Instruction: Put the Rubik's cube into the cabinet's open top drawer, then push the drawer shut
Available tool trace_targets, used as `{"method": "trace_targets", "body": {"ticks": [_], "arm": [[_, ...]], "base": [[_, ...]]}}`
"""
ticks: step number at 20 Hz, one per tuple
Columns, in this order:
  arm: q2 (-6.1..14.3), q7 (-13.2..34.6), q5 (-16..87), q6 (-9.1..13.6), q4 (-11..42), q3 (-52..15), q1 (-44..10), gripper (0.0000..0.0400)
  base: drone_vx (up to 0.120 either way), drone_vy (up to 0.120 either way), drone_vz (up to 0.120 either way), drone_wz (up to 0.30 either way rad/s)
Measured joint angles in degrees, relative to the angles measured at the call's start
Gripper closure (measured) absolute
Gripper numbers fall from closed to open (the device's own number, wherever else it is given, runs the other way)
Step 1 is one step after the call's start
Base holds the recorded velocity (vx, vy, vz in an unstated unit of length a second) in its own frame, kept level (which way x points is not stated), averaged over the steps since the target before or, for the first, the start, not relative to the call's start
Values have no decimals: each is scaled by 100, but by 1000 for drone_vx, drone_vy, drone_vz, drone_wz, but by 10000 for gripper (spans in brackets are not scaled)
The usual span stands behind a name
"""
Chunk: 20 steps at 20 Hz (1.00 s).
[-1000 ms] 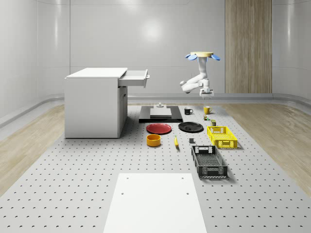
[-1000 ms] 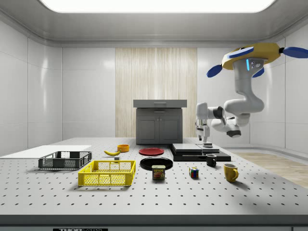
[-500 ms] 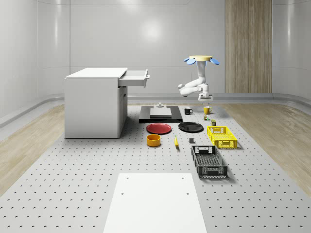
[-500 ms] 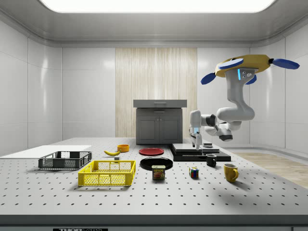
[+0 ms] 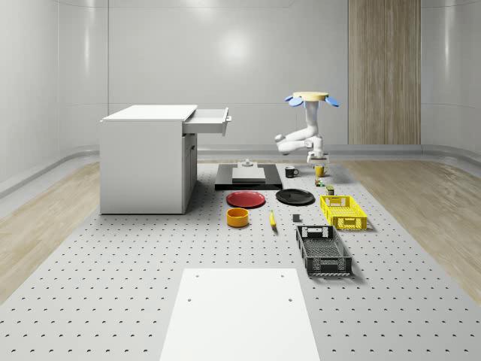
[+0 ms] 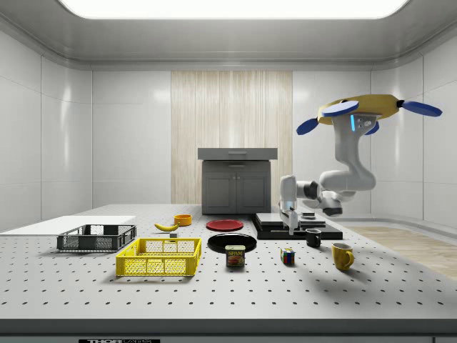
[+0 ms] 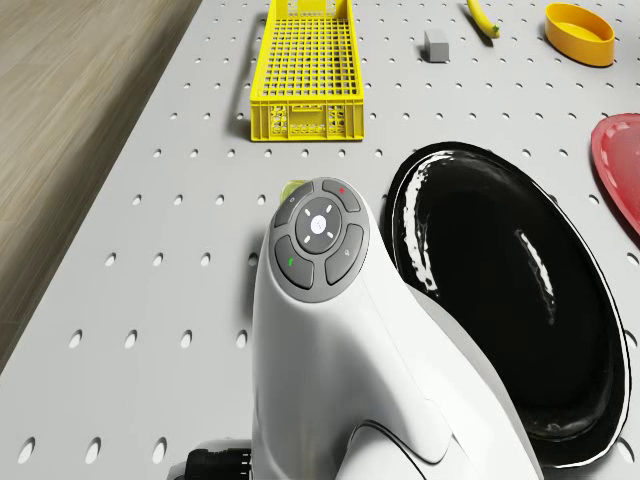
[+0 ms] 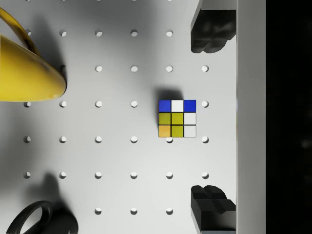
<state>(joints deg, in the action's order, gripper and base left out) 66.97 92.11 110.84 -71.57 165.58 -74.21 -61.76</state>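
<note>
Your Rubik's cube (image 8: 177, 118) sat flat on the perforated bench (image 8: 117, 156), small and square. Its upward face showed a top row of blue, white, blue, then olive-yellow squares with white down one edge and an orange corner. In the side view the cube (image 6: 288, 256) rested between the potted-meat can (image 6: 235, 256) and the yellow mug (image 6: 342, 256), with the black mug (image 6: 313, 238) just behind it.

Your tool (image 8: 213, 117) hung above the cube with its two dark fingers (image 8: 210, 30) spread wide, one on each side of the cube and well clear of it. It held nothing and touched nothing.

The drone (image 6: 364, 112) hovered over the bench's far end, above the mugs, with its white arm (image 6: 343, 179) bent downward. The cabinet (image 5: 148, 158) stood well apart at the whole-scene view's left, with its top drawer (image 5: 208, 121) pulled open.
</note>
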Motion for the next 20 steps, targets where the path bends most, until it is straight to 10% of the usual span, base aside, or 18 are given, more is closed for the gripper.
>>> {"method": "trace_targets", "body": {"ticks": [20], "arm": [[548,131,-151,-540,-51,-25,-144,0]], "base": [[10,0,-96,0]]}}
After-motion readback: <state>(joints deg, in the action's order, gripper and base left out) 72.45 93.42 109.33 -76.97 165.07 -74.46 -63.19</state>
